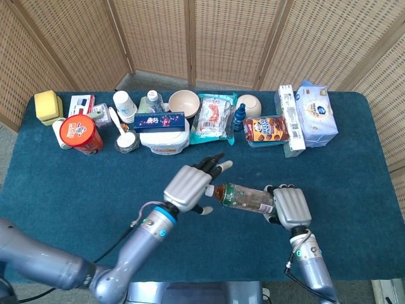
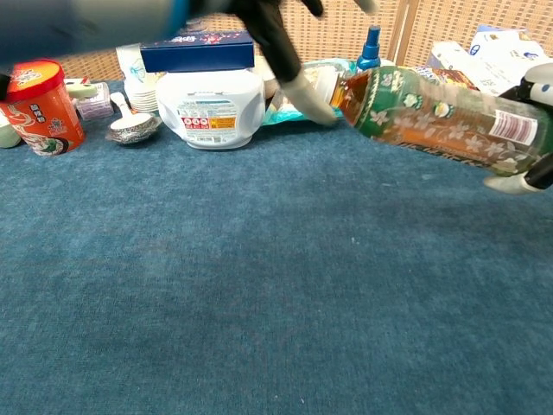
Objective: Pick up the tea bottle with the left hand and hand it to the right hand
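The tea bottle (image 1: 243, 197) is clear plastic with a green flowered label. It hangs almost level above the blue table, cap end pointing left and slightly raised. My right hand (image 1: 290, 208) grips its base end; in the chest view only part of the right hand (image 2: 534, 93) shows at the right edge, wrapped around the tea bottle (image 2: 432, 121). My left hand (image 1: 188, 185) hovers just left of the cap with its fingers spread, holding nothing. In the chest view the left hand (image 2: 281, 47) is a blur at the top.
A row of goods lines the table's far edge: a red tub (image 1: 81, 134), a white jar (image 1: 163, 139) under a blue box, bowls (image 1: 183, 101), a small blue bottle (image 1: 239, 117), a cookie box (image 1: 266, 128) and a tissue pack (image 1: 315, 114). Blue cloth (image 1: 76, 190) covers the table.
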